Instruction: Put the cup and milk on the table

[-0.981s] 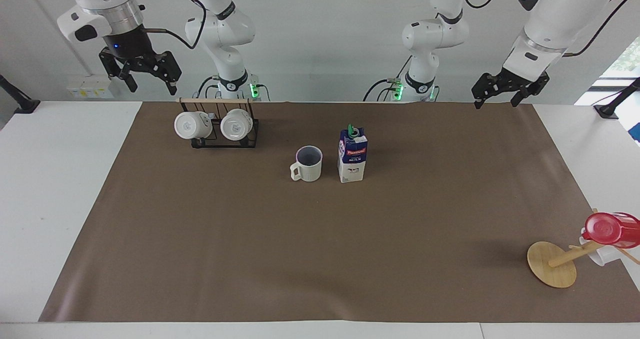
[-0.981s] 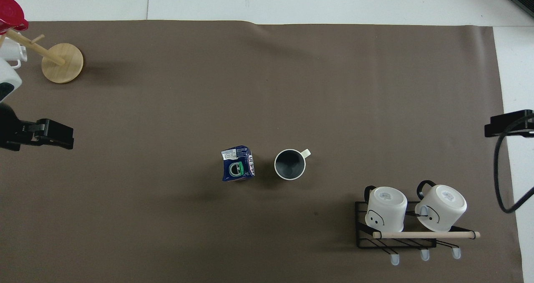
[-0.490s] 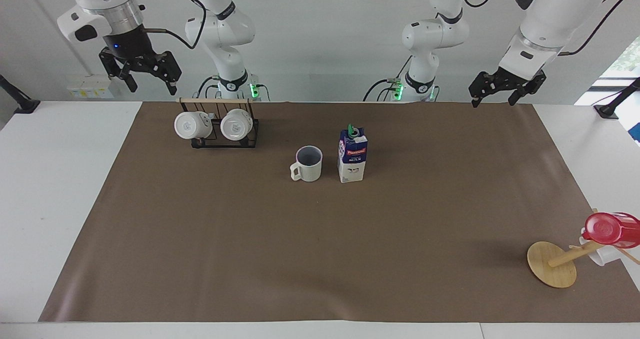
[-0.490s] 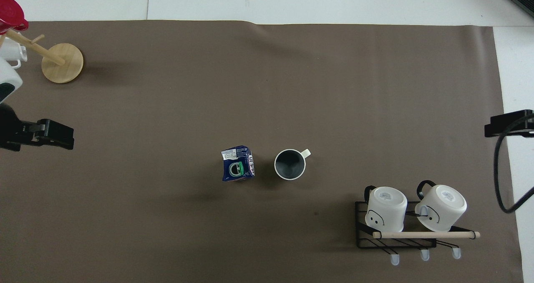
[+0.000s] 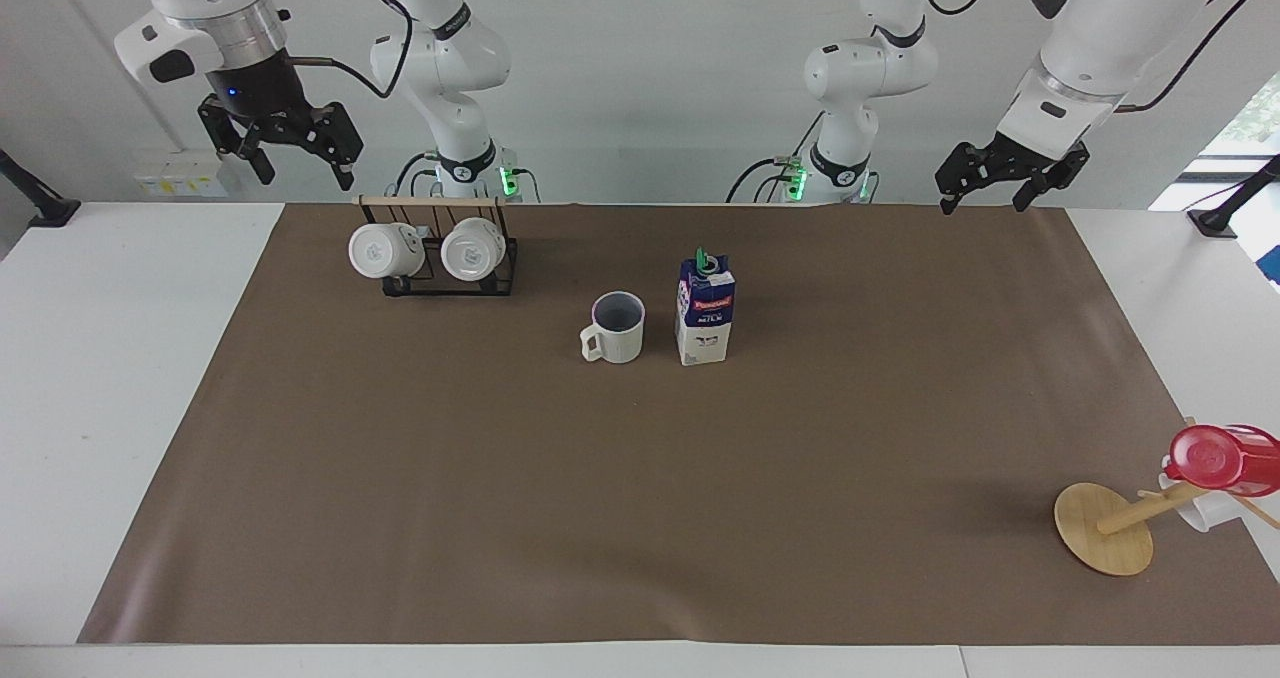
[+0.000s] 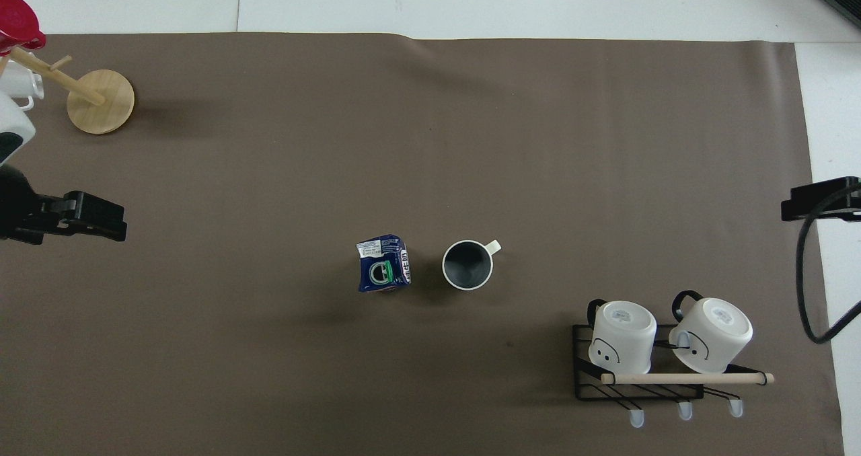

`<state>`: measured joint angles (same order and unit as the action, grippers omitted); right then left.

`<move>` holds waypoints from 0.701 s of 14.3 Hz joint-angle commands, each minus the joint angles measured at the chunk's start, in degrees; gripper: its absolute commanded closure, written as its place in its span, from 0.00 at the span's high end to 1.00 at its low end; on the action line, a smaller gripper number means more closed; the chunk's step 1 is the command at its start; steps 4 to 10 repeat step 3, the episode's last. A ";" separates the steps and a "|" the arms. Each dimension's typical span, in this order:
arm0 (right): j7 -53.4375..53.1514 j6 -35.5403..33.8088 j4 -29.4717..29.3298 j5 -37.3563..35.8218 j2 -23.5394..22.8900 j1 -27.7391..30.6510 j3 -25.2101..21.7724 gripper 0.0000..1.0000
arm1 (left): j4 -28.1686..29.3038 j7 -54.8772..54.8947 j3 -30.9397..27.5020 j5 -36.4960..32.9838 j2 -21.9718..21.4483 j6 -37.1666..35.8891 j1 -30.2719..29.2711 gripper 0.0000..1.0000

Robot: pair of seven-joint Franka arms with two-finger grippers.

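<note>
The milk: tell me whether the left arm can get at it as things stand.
Probably yes. The milk stands upright on the mat, apart from the cup beside it, and the cup is on the side away from the left arm. The left gripper hangs open and empty above the mat's left side, with bare mat between.

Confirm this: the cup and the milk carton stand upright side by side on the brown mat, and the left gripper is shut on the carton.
Not quite. The left gripper holds nothing: in the facing view it hangs open in the air above the left arm's side of the mat, well clear of the milk carton. The rest holds: the cup and carton stand upright side by side on the brown mat.
</note>
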<state>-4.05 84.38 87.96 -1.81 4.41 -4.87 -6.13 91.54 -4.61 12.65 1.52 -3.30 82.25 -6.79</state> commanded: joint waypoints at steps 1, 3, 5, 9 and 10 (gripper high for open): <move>1.41 0.79 1.16 0.93 0.95 0.65 0.15 1.00 | 1.98 0.83 -0.17 1.12 -1.79 0.81 -0.51 1.00; 1.41 0.79 1.16 0.93 1.04 0.65 0.15 1.00 | 1.98 0.83 -0.17 1.12 -1.79 0.72 -0.51 1.00; 1.41 0.79 1.16 0.93 1.04 0.65 0.15 1.00 | 1.98 0.83 -0.17 1.12 -1.79 0.72 -0.51 1.00; 1.41 0.79 1.16 0.93 1.04 0.65 0.15 1.00 | 1.98 0.83 -0.17 1.12 -1.79 0.72 -0.51 1.00; 1.41 0.79 1.16 0.93 1.04 0.65 0.15 1.00 | 1.98 0.83 -0.17 1.12 -1.79 0.72 -0.51 1.00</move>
